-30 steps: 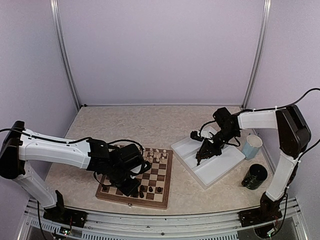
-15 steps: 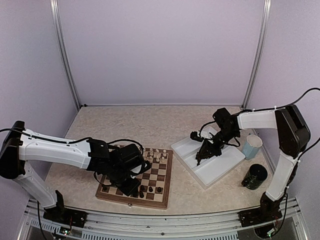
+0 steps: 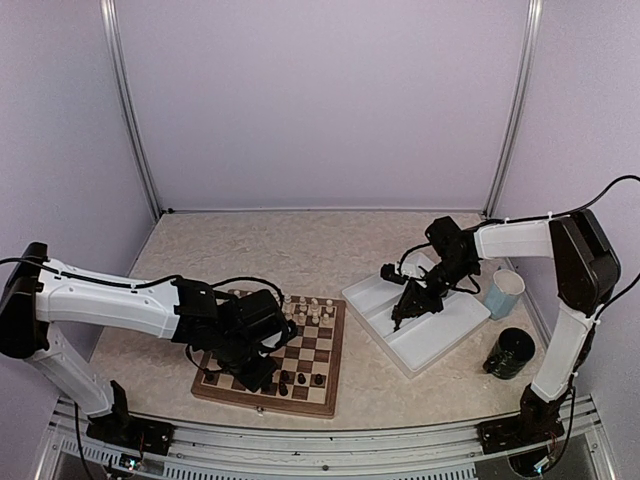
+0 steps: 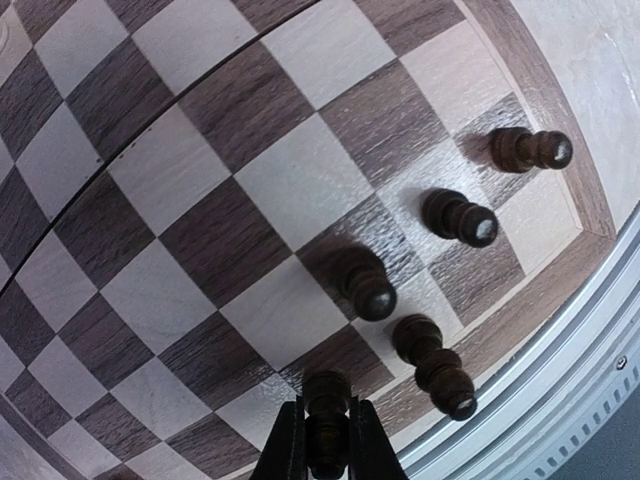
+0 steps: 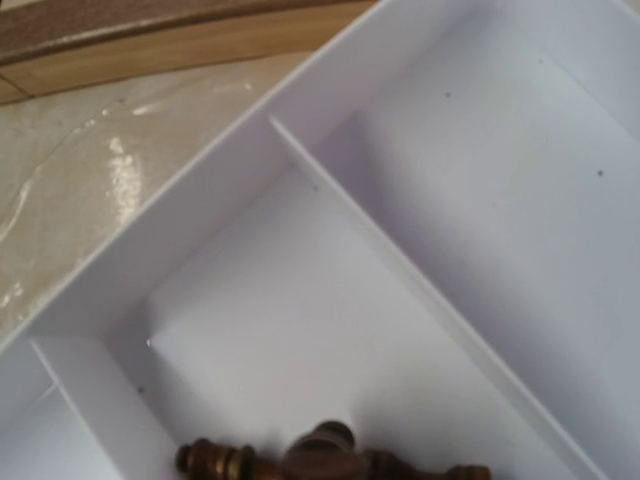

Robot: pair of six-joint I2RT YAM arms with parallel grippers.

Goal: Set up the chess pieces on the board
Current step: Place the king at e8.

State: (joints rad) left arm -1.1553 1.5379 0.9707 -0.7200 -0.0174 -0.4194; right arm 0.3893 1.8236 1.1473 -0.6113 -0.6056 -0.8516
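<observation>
**Q:** Left side?
**Me:** My left pincer [image 4: 327, 435] is clamped on a dark piece [image 4: 327, 392], low over the board [image 3: 322, 352] near its front rim. Just beyond it four dark pieces [image 4: 458, 217] stand close to that rim. Cream pieces [image 3: 312, 308] cluster at the far edge.
**Q:** Right side?
**Me:** My right pincer [image 3: 402, 316] hangs closed, low over the white tray [image 3: 445, 335] on the desk [image 3: 300, 250], right of the board. In the wrist view, brown pieces [image 5: 325, 462] lie in one compartment. My fingers are out of frame, so I cannot tell whether I grip one.
**Q:** Else?
**Me:** Pale cup [image 3: 505, 292] and dark cup [image 3: 512, 352], right of the tray.
</observation>
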